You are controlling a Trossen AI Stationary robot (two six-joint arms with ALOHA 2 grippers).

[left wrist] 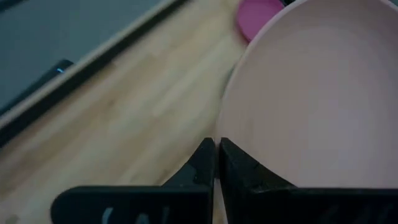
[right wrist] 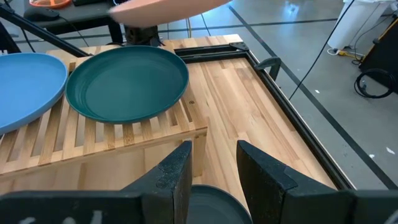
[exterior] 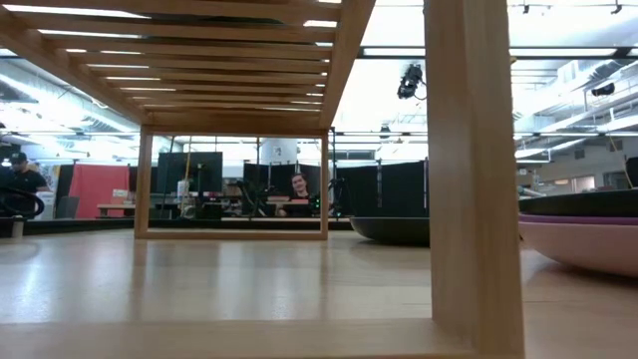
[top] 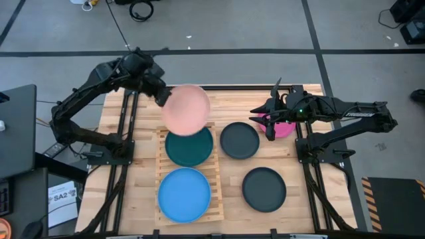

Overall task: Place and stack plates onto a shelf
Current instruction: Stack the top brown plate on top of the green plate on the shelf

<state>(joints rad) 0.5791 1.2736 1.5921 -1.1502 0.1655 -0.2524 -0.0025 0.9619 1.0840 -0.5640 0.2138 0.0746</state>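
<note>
A: Plates on the shelf [top: 214, 174] so far are two: the teal plate [top: 189, 147] at the 12 o'clock end of the slats and the blue plate [top: 184, 194] at the 6 o'clock end.

B: And the salmon pink plate [top: 186, 109]?

A: It is in the air. The left gripper [top: 161, 97] has its fingers closed on the rim, and the plate hangs tilted just beyond the teal one, toward 12 o'clock. I judge it will go on top of the teal plate, but it is not yet set down.

B: What about the right arm?

A: The right gripper [top: 271, 127] hovers near the magenta plate [top: 284, 128], at 3 o'clock from the shelf. Its fingers stand narrowly apart and hold nothing.

B: So how much is left?

A: Much, I think. Of two dark grey plates, one lies on the tabletop [top: 312, 199] beside the teal plate, the other [top: 263, 188] toward 5 o'clock on top of a purple and a pink plate. With the magenta and the held pink one, at least six plates are not yet on the shelf.
</note>
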